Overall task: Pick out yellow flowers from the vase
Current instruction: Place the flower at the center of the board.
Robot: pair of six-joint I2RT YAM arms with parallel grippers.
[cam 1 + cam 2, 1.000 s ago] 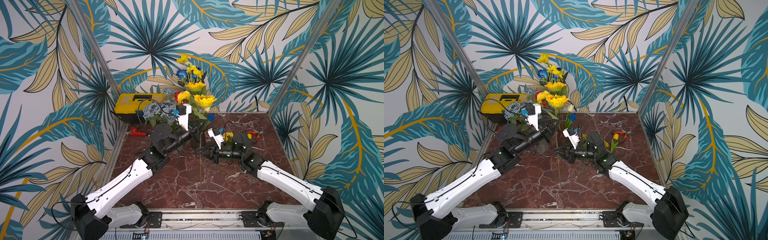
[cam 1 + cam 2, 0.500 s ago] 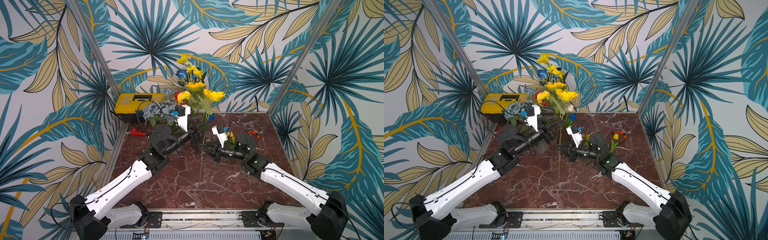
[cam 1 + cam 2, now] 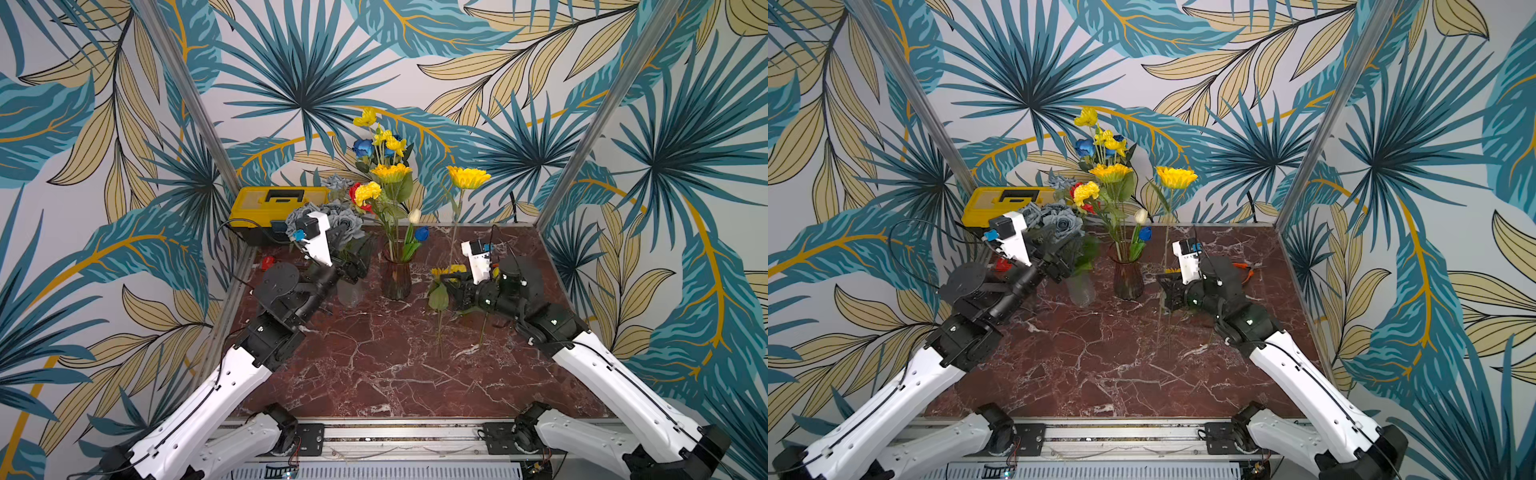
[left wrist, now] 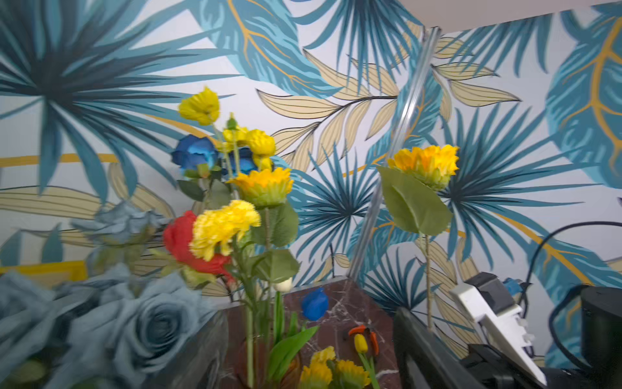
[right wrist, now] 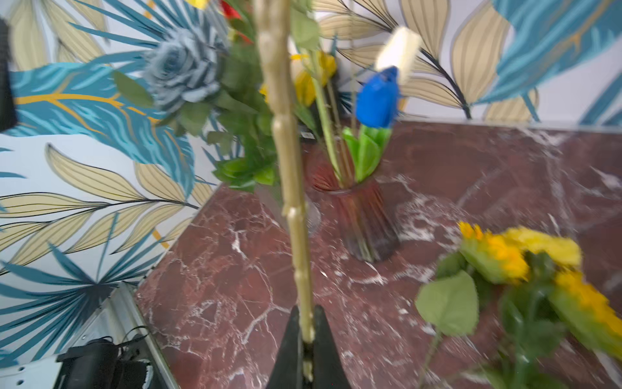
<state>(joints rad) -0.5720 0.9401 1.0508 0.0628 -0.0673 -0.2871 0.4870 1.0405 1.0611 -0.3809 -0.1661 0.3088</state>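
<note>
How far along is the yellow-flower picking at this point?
Done: a few yellow flowers lie on the table by the right arm. In hand: the right claw is shut on a sunflower stem, held upright outside the vase. Left: a second sunflower, a pompom and a spray stand in the vase.

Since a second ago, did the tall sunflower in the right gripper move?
Yes. The sunflower moved sideways, away from the vase, toward the robot's right, and a little higher.
</note>
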